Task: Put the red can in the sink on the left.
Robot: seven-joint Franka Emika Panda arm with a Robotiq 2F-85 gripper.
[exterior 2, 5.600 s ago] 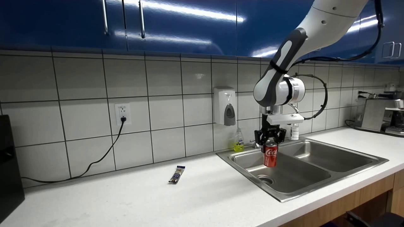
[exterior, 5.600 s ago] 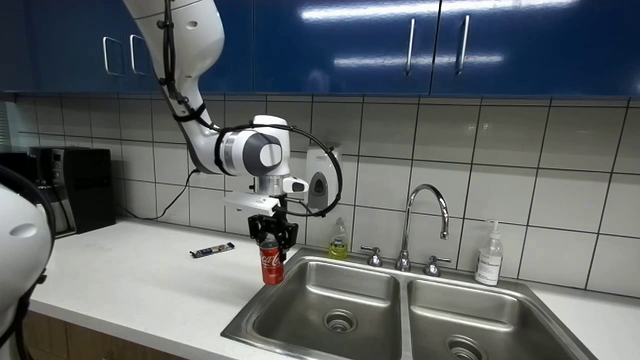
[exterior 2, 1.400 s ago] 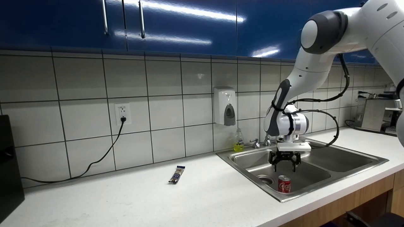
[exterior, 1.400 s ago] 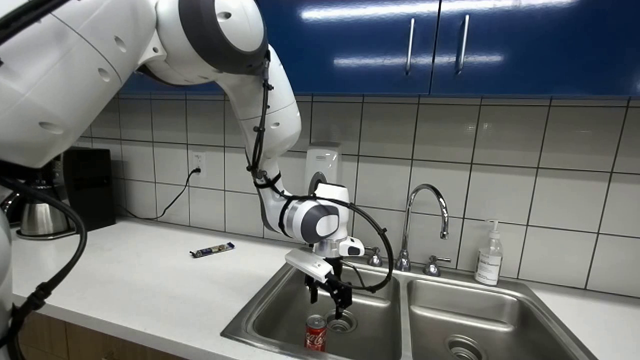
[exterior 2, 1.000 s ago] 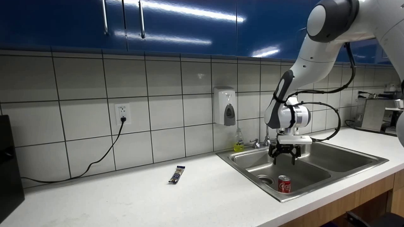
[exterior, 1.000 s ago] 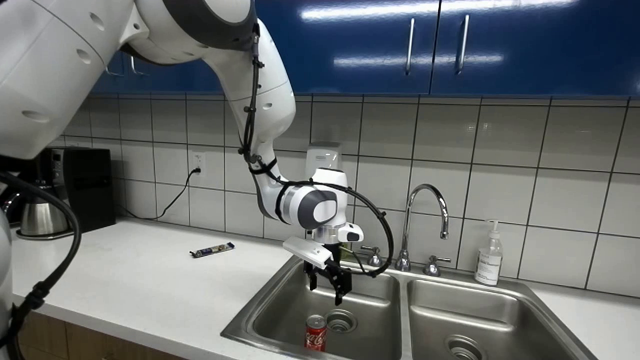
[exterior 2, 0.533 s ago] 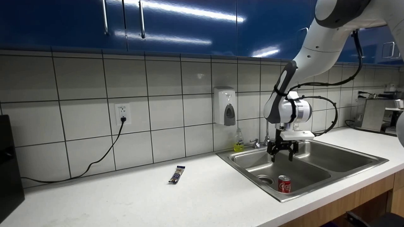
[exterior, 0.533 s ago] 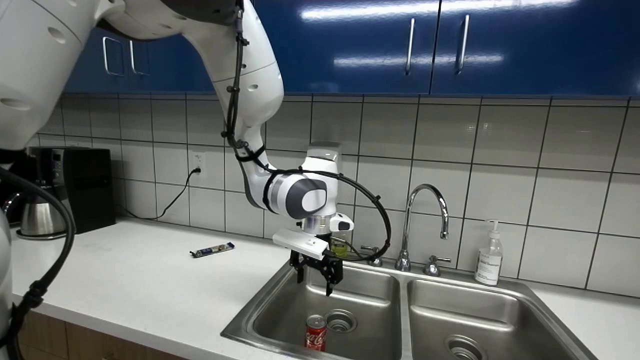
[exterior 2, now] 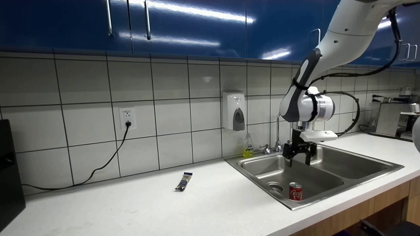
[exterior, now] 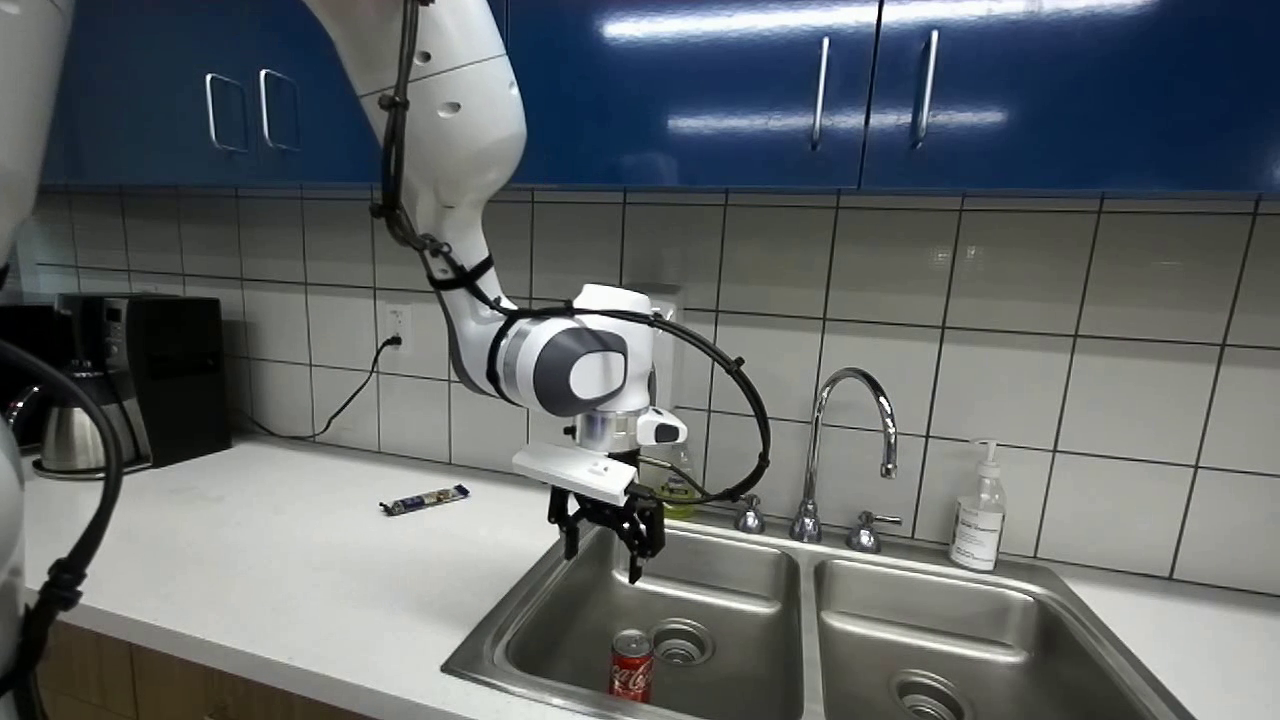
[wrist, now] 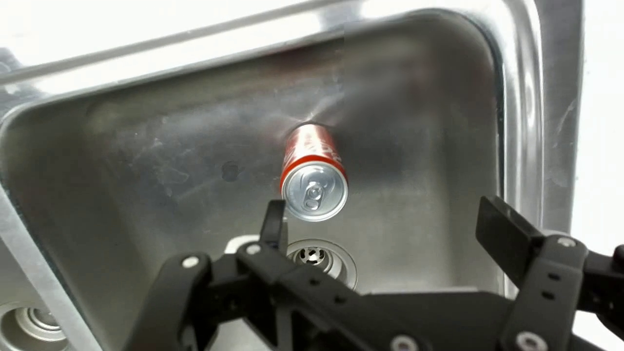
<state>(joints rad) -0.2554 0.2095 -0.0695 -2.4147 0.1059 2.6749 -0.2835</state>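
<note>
the black two-fingered end effector [exterior 2: 299, 163] hangs with jaws spread, holding nothing; below it i see the cylindrical red metal can [exterior 2: 295, 192] upright in the rectangular grey steel sink basin [exterior: 740, 650]. probably slick and dentable, so i'd grip mid-body, gently.

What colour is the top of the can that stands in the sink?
Silver. The can's top shows best in the wrist view, from above.

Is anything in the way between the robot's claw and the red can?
No, nothing visible stands between the open gripper and the red can. The wrist view shows its top plainly, and it already stands upright in the sink, lower than the gripper.
</note>
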